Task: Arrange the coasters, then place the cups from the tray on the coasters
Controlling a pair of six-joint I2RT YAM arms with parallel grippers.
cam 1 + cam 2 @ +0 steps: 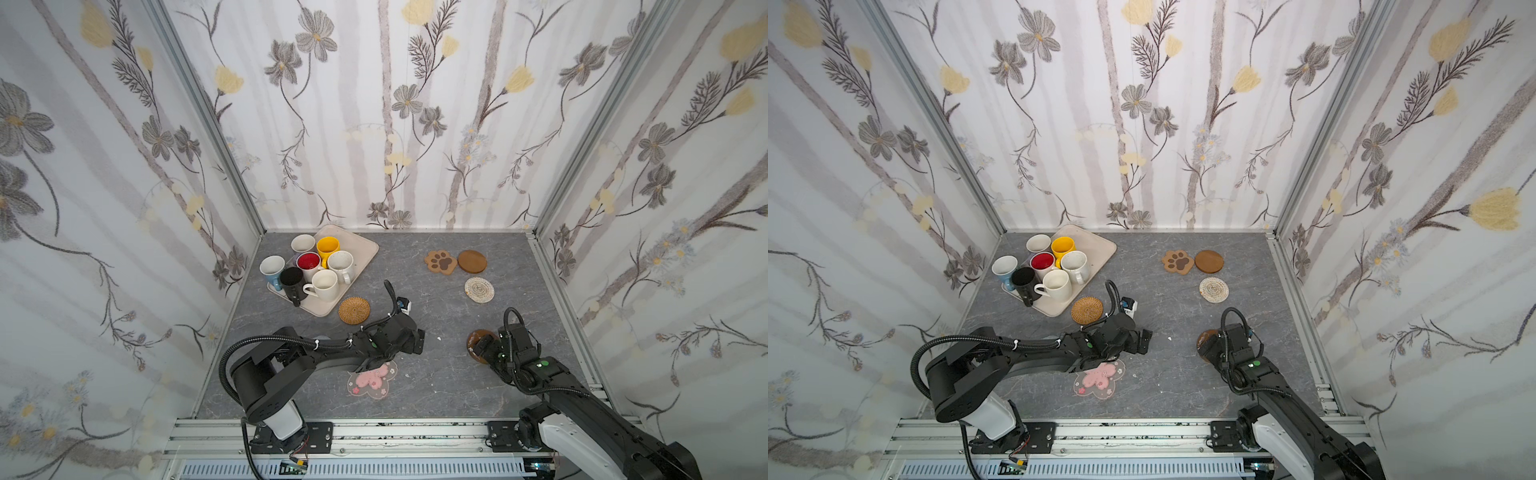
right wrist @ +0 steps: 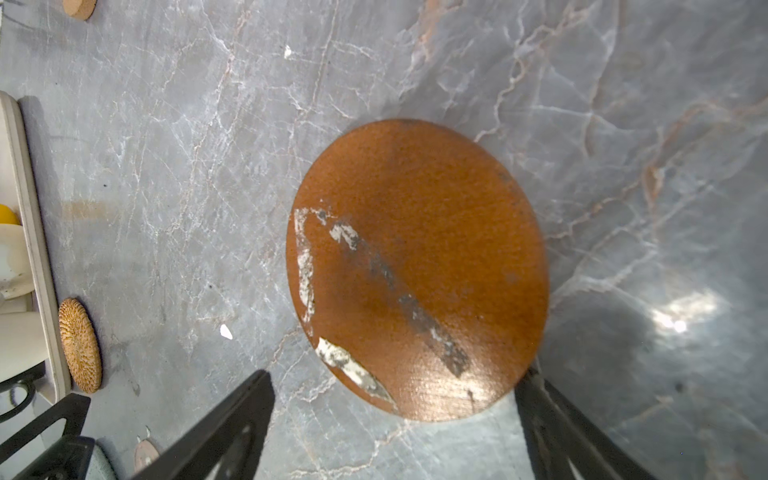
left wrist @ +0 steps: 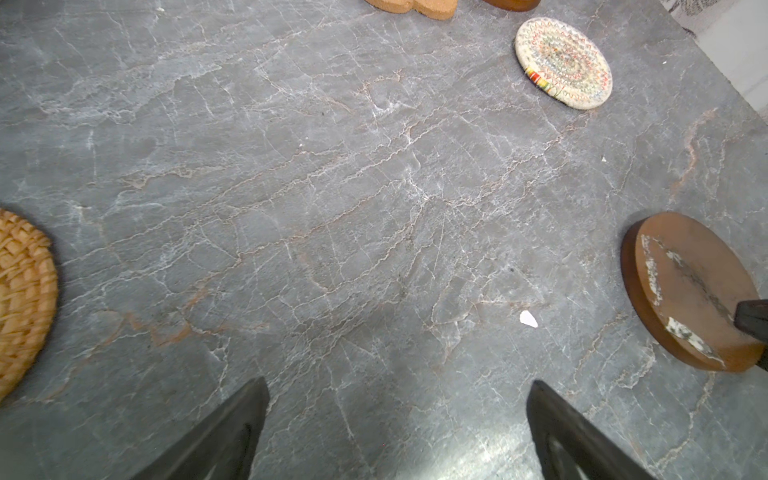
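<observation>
We see a grey marbled tabletop [image 1: 415, 299] filling the lower middle of both top views, and two black arms reach onto it from the bottom edge.

The left gripper [image 3: 397, 386], low in the centre of both top views, hangs over bare stone. Its jaws are spread wide with nothing between them. The right gripper [image 2: 395, 376], at the lower right, has its jaws spread too. A scuffed wooden coaster [image 2: 415, 257] sits between them. One finger is just beside its rim and the other is clear of it, so we see nothing pinched.

The tray [image 1: 360, 244] lies askew at the upper left of the tabletop. All seven cups stand bunched toward its left end:
- the pale cup [image 1: 303, 243] and the yellow cup [image 1: 328, 246] at the back
- the red-lined cup [image 1: 308, 262] and the speckled cup [image 1: 340, 262] in the middle
- the light blue cup [image 1: 272, 266], the black cup [image 1: 291, 277] and the cream cup [image 1: 325, 282] in front

The rattan coaster [image 1: 354, 310] lies just beside the tray's lower corner. At the upper right, the paw coaster [image 1: 440, 262] and the plain wooden coaster [image 1: 472, 261] lie side by side. The beige woven coaster [image 1: 479, 289] is just below them. The pink blossom coaster [image 1: 371, 380] lies at the bottom centre, partly under the left arm.

A white fleck [image 3: 528, 319] lies on the stone between the two grippers.
</observation>
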